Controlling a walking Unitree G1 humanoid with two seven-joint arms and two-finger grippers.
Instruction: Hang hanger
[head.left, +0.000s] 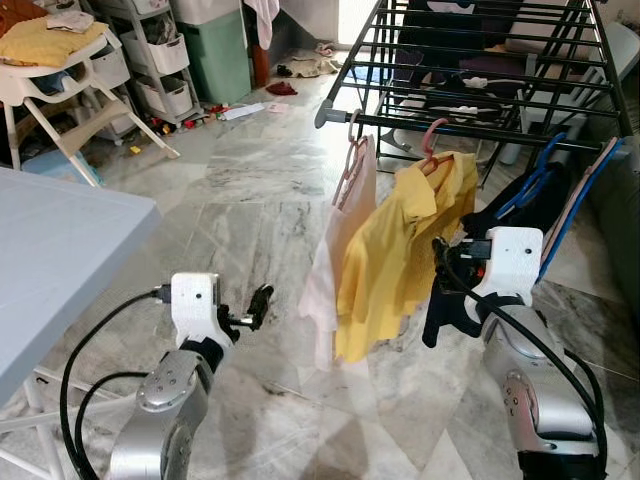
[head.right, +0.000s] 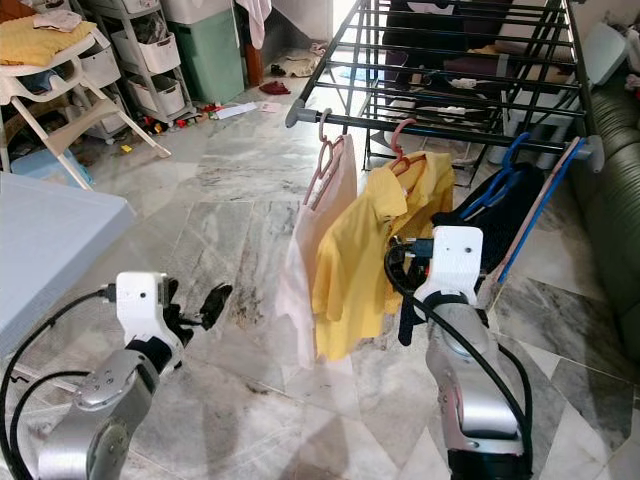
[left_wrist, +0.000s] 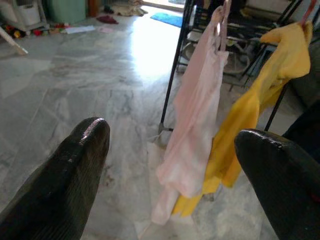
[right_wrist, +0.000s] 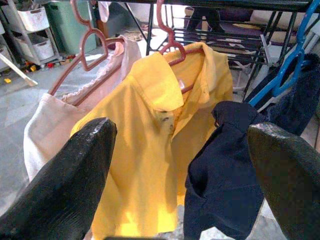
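A black drying rack (head.left: 480, 70) stands ahead on the right. From its front rail hang a pink hanger (head.left: 352, 150) with a pale pink garment (head.left: 345, 235), a red hanger (right_wrist: 170, 37) with a yellow shirt (head.left: 395, 255), and a blue hanger (head.left: 530, 180) with a dark navy garment (right_wrist: 225, 165). My right gripper (head.left: 445, 318) is open and holds nothing. It sits just right of the yellow shirt's lower half, in front of the navy garment. My left gripper (head.left: 256, 305) is also open with nothing in it. It hovers over the floor, left of the pink garment and apart from it.
A grey-blue table (head.left: 50, 250) juts in at the left. A white high chair (head.left: 60, 85), storage drawers (head.left: 160, 60) and a green bin (head.left: 215, 50) line the back left, with small items scattered on the marble floor (head.left: 250, 200). A dark sofa (head.right: 610, 210) borders the right.
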